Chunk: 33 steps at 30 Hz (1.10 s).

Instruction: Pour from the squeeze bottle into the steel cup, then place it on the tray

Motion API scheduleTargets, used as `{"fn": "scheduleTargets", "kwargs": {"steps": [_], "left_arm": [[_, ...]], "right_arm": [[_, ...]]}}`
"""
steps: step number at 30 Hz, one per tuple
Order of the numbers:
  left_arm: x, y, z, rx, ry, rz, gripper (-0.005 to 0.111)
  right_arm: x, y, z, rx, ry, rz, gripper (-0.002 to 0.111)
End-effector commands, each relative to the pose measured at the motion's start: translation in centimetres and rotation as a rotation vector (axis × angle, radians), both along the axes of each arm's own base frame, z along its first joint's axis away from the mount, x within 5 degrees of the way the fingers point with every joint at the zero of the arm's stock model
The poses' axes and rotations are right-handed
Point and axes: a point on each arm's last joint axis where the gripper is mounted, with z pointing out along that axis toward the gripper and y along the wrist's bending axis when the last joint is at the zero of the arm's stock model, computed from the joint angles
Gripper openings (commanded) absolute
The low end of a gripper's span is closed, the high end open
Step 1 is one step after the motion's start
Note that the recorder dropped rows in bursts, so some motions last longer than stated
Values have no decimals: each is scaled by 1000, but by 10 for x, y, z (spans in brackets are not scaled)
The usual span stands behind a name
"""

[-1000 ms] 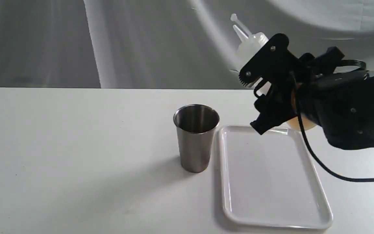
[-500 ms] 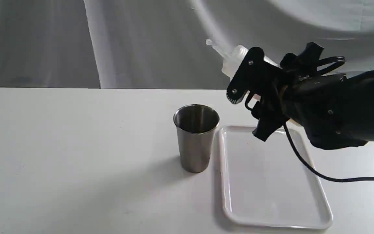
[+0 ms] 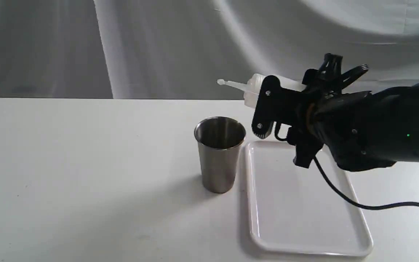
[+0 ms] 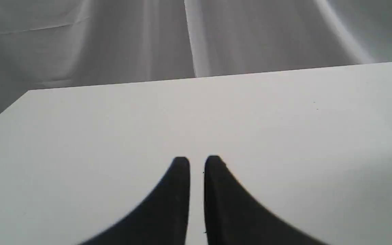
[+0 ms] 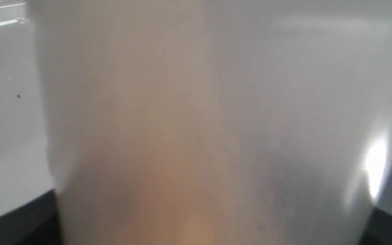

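White table [image 3: 86, 163], grey draped cloth behind. Clamped in right gripper [image 3: 275, 109]: squeeze bottle [image 3: 253, 85], tipped about level, nozzle tip over mouth of steel cup [image 3: 219, 156], clear above rim, presumably aimed so liquid drops inside. No stream seen; probably needs more tilt. Amber tint through bottle wall in right wrist view. Just beside cup: tray [image 3: 362, 233], handy for set-down. Idle over table: left gripper [image 4: 197, 163], pressed nearly together, pinching nothing.
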Motion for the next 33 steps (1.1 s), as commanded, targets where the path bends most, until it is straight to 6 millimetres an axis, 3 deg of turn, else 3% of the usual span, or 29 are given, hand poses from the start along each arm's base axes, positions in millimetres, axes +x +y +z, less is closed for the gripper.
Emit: {"fn": "scheduleTargets", "kwargs": {"steps": [1,33], "left_arm": [[0,0,0,1,-10,0,8],[0,0,0,1,-10,-4,8]], "right_arm": [[3,0,7,-93,-11,32,0],[3,-6,9,-526,89,168,0]]}}
